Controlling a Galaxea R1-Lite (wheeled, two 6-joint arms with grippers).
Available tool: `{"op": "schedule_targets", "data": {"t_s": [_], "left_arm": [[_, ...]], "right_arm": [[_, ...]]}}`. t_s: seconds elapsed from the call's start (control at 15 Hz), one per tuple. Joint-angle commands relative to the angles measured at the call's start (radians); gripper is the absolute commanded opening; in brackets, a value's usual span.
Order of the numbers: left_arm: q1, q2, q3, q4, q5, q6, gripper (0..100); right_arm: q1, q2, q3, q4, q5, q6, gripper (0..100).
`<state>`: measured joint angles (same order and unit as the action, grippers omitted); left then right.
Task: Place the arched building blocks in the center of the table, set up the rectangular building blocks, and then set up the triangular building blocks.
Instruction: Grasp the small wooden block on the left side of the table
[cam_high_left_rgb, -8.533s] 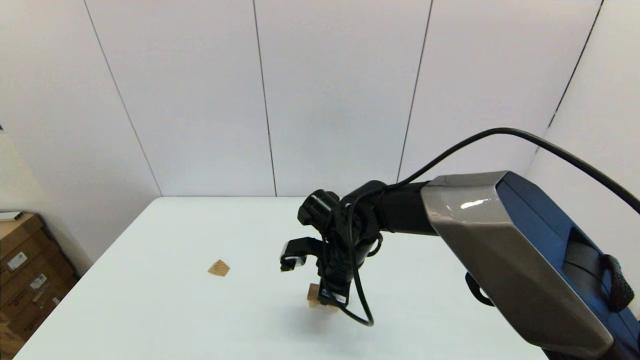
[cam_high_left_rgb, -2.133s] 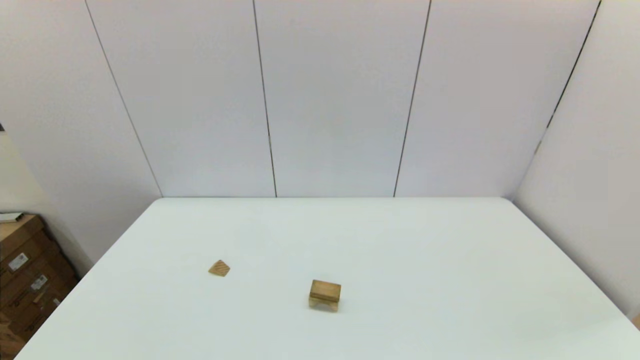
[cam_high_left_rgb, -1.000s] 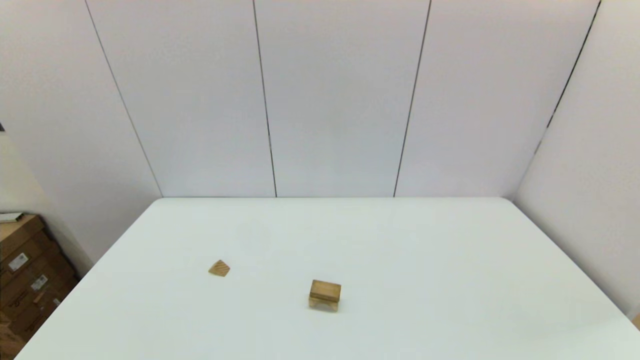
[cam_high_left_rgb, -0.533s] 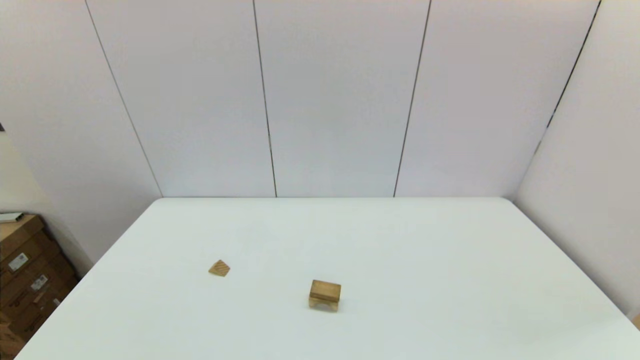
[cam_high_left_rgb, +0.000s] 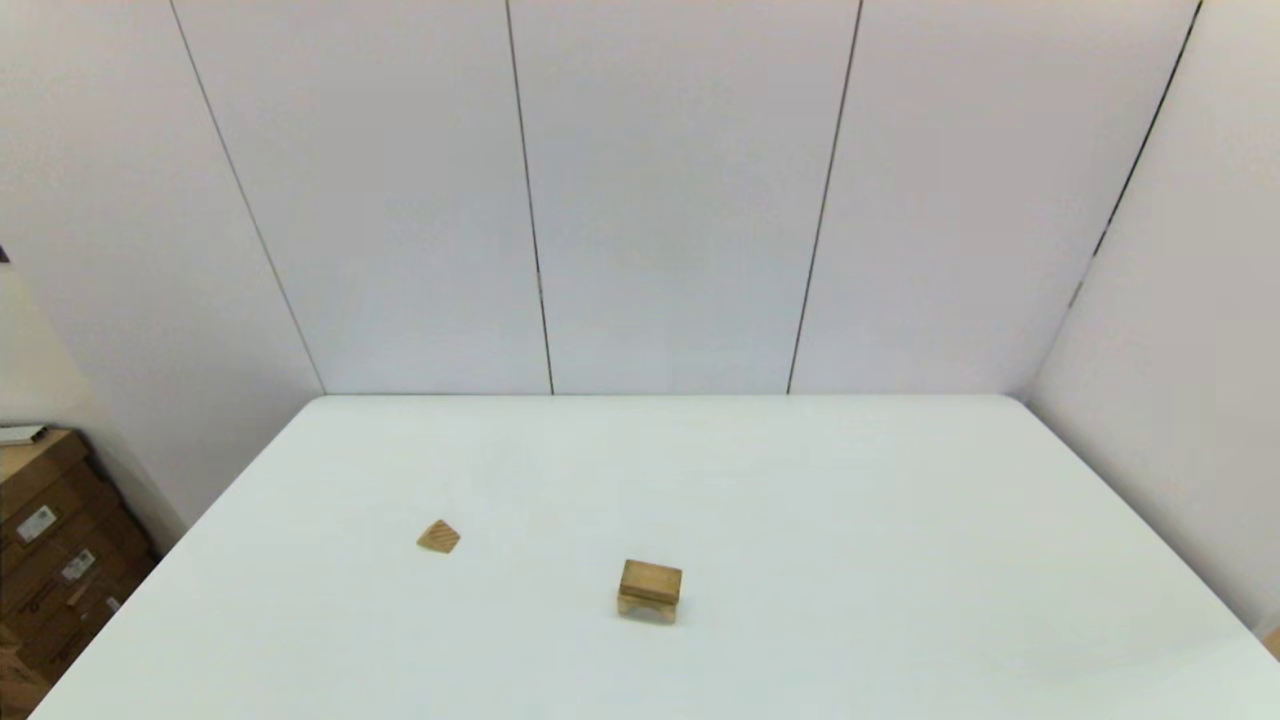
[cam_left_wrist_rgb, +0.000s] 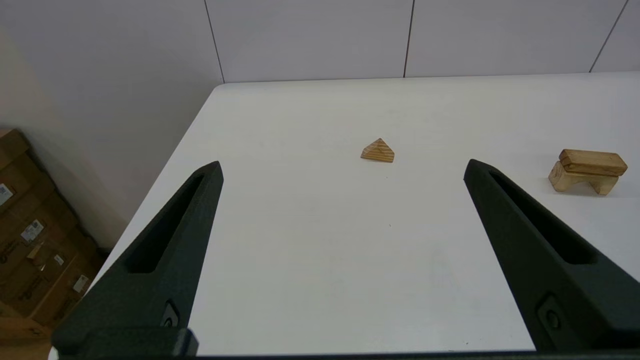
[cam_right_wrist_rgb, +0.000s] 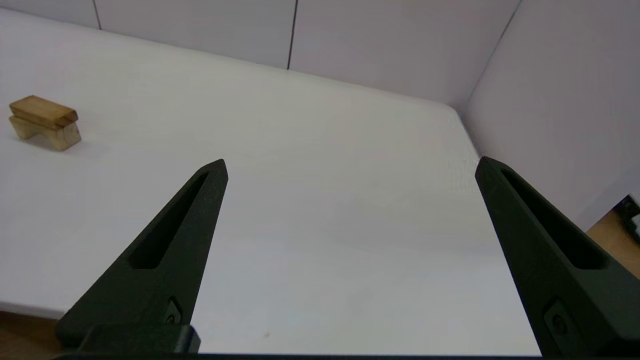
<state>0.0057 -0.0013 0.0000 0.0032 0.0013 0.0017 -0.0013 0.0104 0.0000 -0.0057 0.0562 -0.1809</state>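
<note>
1. White, smooth and rectangular with rounded corners, the large surface (cam_high_left_rgb: 800, 520) carries all three wooden pieces and serves as the landmark for everything below.
2. Stacked brown cardboard boxes (cam_high_left_rgb: 50, 540) with white labels stand off the surface's left edge, lower than its top.
3. Left gripper (cam_left_wrist_rgb: 342, 167), with two long black fingers, hovers over the surface's near left part; its jaws are spread wide with nothing between them.
4. Right gripper (cam_right_wrist_rgb: 350, 162), of the same black build, hovers over the surface's near right part, jaws likewise spread wide and holding nothing.
5. Light wooden arched block (cam_high_left_rgb: 648, 606), with a curved notch in its underside, stands notch down near the middle of the surface, toward the near edge.
6. Light-brown solid rectangular block (cam_high_left_rgb: 651, 580) lies flat on top of the arched block, touching it, turned slightly askew to it.
7. Small wooden triangular wedge (cam_high_left_rgb: 438, 537) with striped grain lies on the surface's left part, well apart from the stack, untouched by either gripper.
</note>
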Motion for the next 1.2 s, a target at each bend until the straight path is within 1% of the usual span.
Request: {"op": "schedule_targets", "data": {"t_s": [0.07, 0.4, 0.67, 1.2], "left_arm": [[0.000, 0.001, 0.000, 0.000, 0.000, 0.000, 100], [0.000, 0.001, 0.000, 0.000, 0.000, 0.000, 100], [0.000, 0.001, 0.000, 0.000, 0.000, 0.000, 100], [0.000, 0.001, 0.000, 0.000, 0.000, 0.000, 100]], "right_arm": [[0.000, -0.012, 0.000, 0.001, 0.001, 0.043, 100], [0.001, -0.012, 0.000, 0.003, -0.001, 0.066, 100], [0.001, -0.012, 0.000, 0.001, -0.027, 0.150, 100], [0.000, -0.012, 0.002, 0.000, -0.029, 0.156, 100]]}}
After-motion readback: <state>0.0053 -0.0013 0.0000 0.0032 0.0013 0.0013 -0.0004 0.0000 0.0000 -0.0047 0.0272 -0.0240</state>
